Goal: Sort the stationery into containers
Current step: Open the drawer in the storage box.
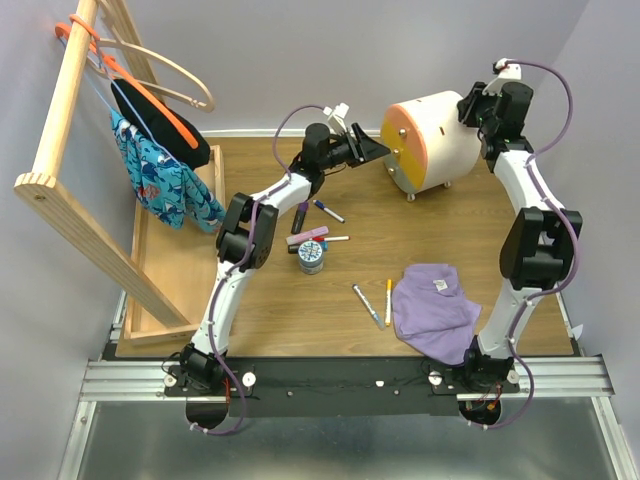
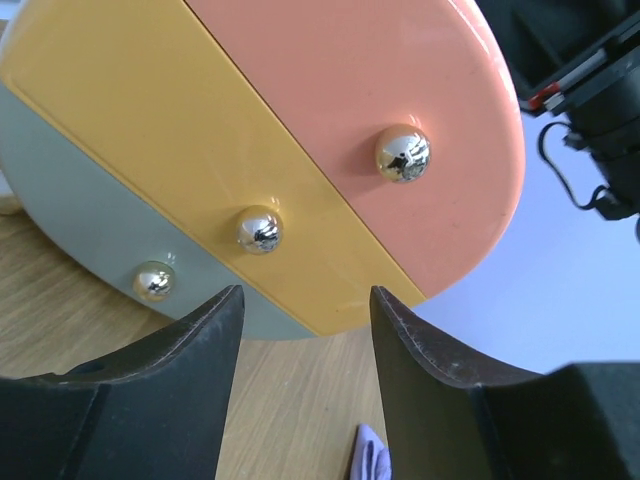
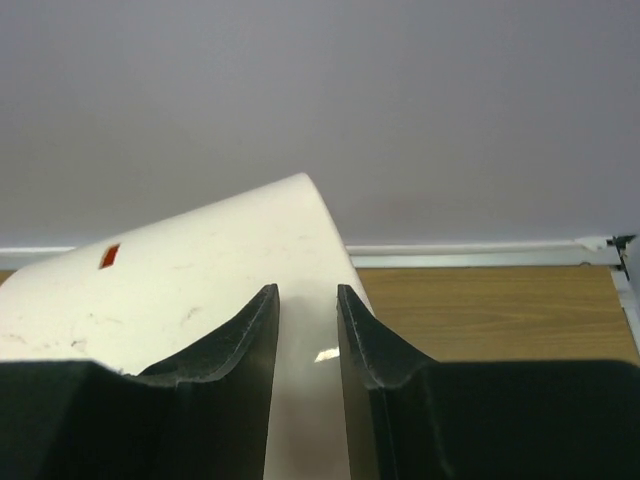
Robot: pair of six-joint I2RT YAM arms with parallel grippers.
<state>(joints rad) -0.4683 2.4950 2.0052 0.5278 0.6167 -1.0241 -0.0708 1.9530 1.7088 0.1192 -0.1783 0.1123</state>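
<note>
Knob (image 2: 403,155) on orange drawer (image 2: 380,60), upper right: tiny, round, likely slick, for a square pinch by open, empty left hand (image 2: 305,295); right hand (image 3: 305,290) part-open, empty, over probably light drawer unit (image 3: 200,270).

The left arm (image 1: 232,262) stretches forward, then bends to its right at the elbow; the left gripper (image 2: 305,300) points sideways, jaws spread wide with nothing between them. The right arm (image 1: 530,250) rises steeply and folds left at the wrist, where the right gripper (image 3: 307,292) shows a narrow gap, gripping nothing
</note>
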